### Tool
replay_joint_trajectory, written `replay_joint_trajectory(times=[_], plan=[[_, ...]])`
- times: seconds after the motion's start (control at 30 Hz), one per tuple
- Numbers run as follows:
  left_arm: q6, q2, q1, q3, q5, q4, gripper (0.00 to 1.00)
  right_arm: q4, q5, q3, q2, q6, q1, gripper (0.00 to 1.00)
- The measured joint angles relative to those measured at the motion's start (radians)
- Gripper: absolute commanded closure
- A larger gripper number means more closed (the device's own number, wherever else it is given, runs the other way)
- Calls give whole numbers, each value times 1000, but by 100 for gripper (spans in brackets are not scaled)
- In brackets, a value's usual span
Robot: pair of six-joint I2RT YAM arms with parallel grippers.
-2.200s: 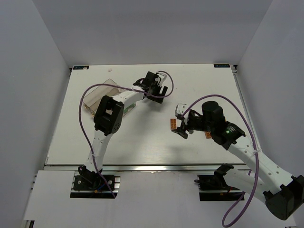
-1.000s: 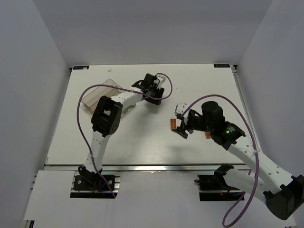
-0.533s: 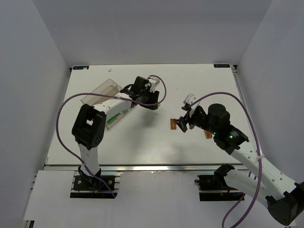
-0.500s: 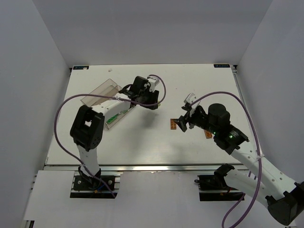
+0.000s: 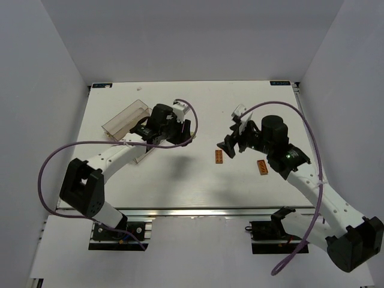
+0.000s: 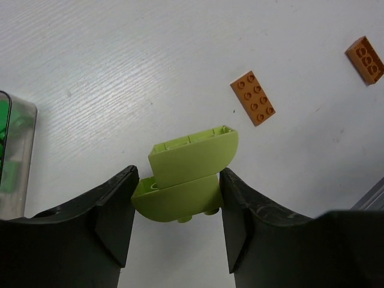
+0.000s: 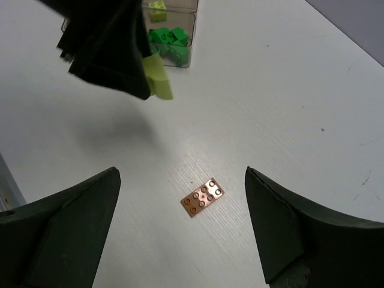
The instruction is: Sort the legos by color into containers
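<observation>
My left gripper (image 6: 180, 193) is shut on a pale lime-yellow lego (image 6: 187, 171), two curved pieces stacked, held above the table. In the top view the left gripper (image 5: 182, 131) hangs just right of the clear tray (image 5: 123, 120). In the right wrist view the tray (image 7: 183, 60) holds green legos (image 7: 168, 41) and a lime one (image 7: 157, 5). My right gripper (image 7: 181, 180) is open and empty, high above an orange lego (image 7: 203, 197). In the top view the right gripper (image 5: 231, 146) is above that orange lego (image 5: 219, 156). A second orange lego (image 5: 262, 167) lies to its right.
The left wrist view shows both orange legos (image 6: 253, 98) (image 6: 366, 59) on the white table and the tray's corner (image 6: 21, 153) at the left edge. The left arm crosses over the tray in the top view. Grey walls enclose the table.
My left gripper has swung left and nearer, toward the tray, carrying the lime lego. My right gripper has lifted and drawn back from the orange lego.
</observation>
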Motion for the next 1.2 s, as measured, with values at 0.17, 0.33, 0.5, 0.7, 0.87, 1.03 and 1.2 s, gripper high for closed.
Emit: replay_joint_trajectory(times=[0.17, 0.33, 0.5, 0.7, 0.87, 1.03, 1.2], plan=[[41, -93, -8, -113, -13, 49, 50, 2, -140, 103, 137, 169, -58, 11], [96, -173, -47, -206, -23, 104, 50, 20, -300, 151, 278, 338, -92, 11], [161, -305, -88, -275, -25, 174, 52, 90, -450, 180, 380, 537, -136, 14], [212, -422, -117, -319, -27, 257, 55, 187, -564, 182, 463, 693, -141, 20], [232, -419, -124, -322, -27, 280, 56, 266, -633, 182, 488, 800, -140, 21], [239, -414, -124, -327, -26, 282, 56, 335, -684, 182, 488, 887, -133, 21], [238, -414, -124, -327, -25, 283, 56, 348, -686, 182, 494, 920, -98, 22]])
